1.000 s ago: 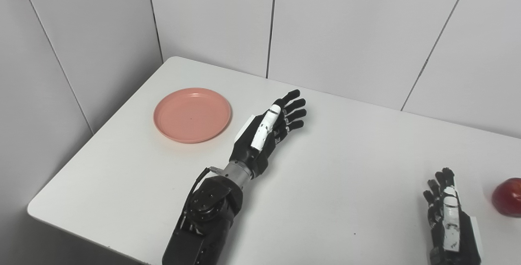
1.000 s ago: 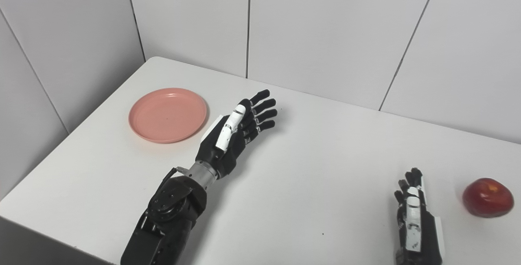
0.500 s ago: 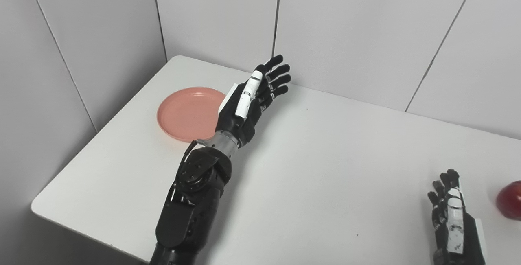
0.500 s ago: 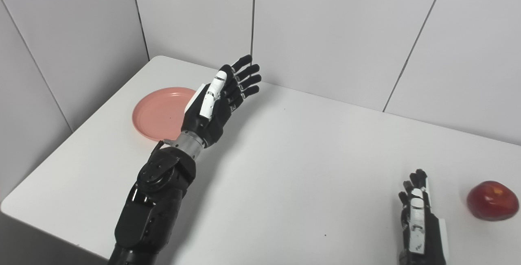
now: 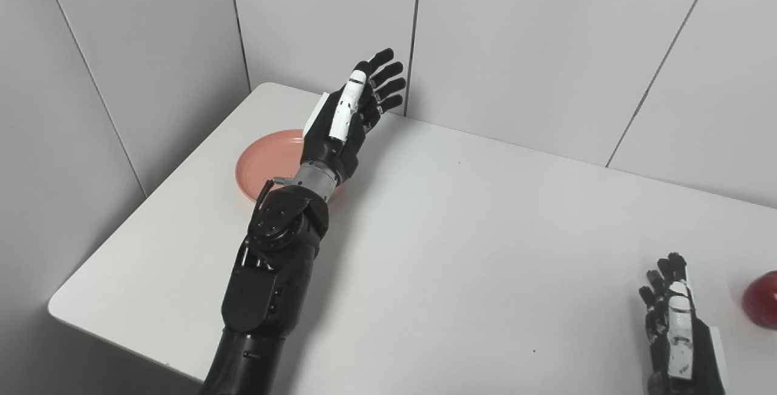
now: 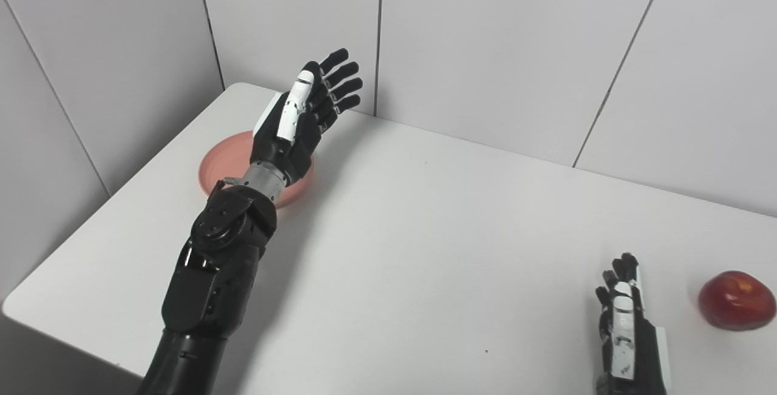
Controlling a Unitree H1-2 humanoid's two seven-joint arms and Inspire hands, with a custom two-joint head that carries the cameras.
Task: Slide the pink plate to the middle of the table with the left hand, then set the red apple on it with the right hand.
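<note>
The pink plate lies near the table's far left corner, and my left arm hides its right half. Raised above it, my left hand is open with fingers stretched toward the back wall, holding nothing. At the right edge of the table sits the red apple. My right hand rests low at the front right, a short way left of the apple, fingers apart and empty.
The white table is bounded by grey wall panels at the back and left. Its front left corner is rounded.
My left hand has risen and swung left and toward the back wall, now covering part of the plate. The right hand, plate and apple stayed put. The camera shifted slightly.
</note>
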